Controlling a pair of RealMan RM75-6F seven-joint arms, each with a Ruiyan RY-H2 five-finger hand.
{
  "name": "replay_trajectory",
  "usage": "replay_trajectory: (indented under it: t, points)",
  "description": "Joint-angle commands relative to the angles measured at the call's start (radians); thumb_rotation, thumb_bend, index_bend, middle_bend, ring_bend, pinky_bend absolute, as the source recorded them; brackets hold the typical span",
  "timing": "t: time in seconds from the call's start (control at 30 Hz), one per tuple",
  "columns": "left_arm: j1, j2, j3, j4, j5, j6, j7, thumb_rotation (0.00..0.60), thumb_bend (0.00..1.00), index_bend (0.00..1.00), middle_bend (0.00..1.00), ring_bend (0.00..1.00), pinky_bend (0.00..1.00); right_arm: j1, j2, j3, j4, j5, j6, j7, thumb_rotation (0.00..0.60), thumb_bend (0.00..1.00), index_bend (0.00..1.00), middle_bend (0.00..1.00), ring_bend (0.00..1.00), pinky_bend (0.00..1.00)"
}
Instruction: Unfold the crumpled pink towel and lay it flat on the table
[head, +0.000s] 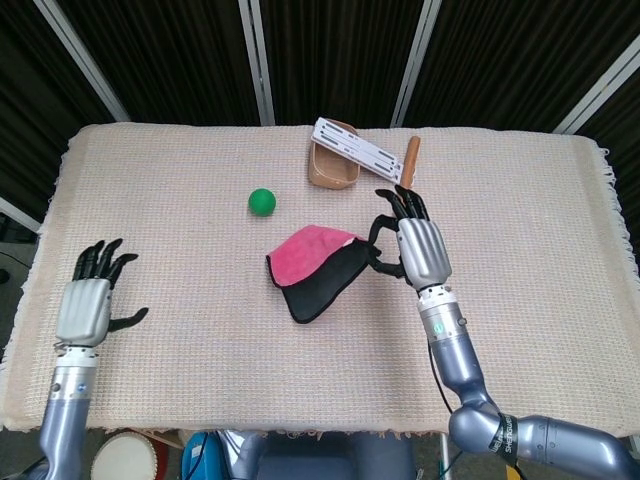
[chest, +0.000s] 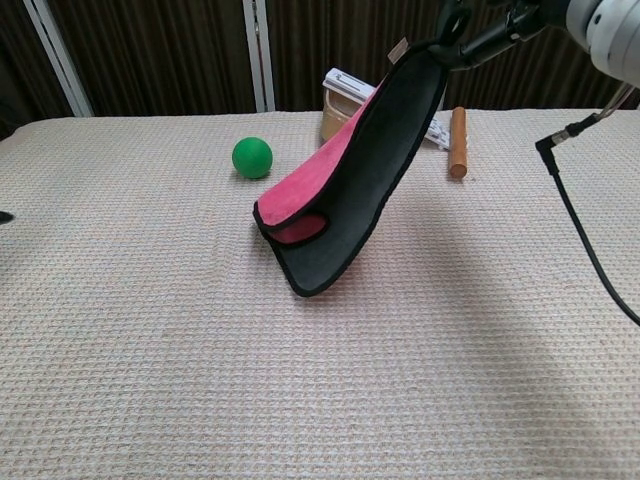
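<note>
The pink towel has a pink face and a black backing. It hangs stretched from one lifted corner, and its lower end still lies folded on the table. My right hand pinches that top corner, high above the table at the upper edge of the chest view. My left hand hovers over the table's left side with fingers spread, far from the towel and holding nothing.
A green ball lies just behind the towel. At the back stand a tan bowl with a white strip across it and a wooden stick. A woven cream cloth covers the table.
</note>
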Motion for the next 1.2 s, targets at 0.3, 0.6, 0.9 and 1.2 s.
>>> replay_trajectory:
  t: [0.3,0.6,0.9,1.2]
  points:
    - [-0.17,-0.279,-0.059,0.182,-0.044,-0.074,0.029,0.6,0.1,0.21,0.07,0.0,0.03,0.07,0.009,0.029,-0.014,0.067,0.034,-0.077,0.6,0.51,0.63,0.18,0.0,0.0]
    - [-0.253,-0.472,-0.048,0.427,0.014,-0.071,-0.077,0.6,0.1,0.06,0.01,0.0,0.03,0.102,-0.008,0.01,-0.015,0.104,0.071,-0.12,0.6,0.51,0.63,0.17,0.0,0.0]
    - [-0.343,-0.65,-0.065,0.67,0.077,-0.043,-0.192,0.6,0.11,0.02,0.0,0.0,0.03,0.109,-0.007,-0.004,-0.02,0.122,0.092,-0.112,0.6,0.51,0.63,0.17,0.0,0.0]
    - [-0.419,-0.728,-0.094,0.799,0.085,-0.063,-0.234,0.6,0.12,0.02,0.0,0.0,0.03,0.115,0.012,-0.012,-0.053,0.118,0.117,-0.122,0.6,0.51,0.63,0.17,0.0,0.0]
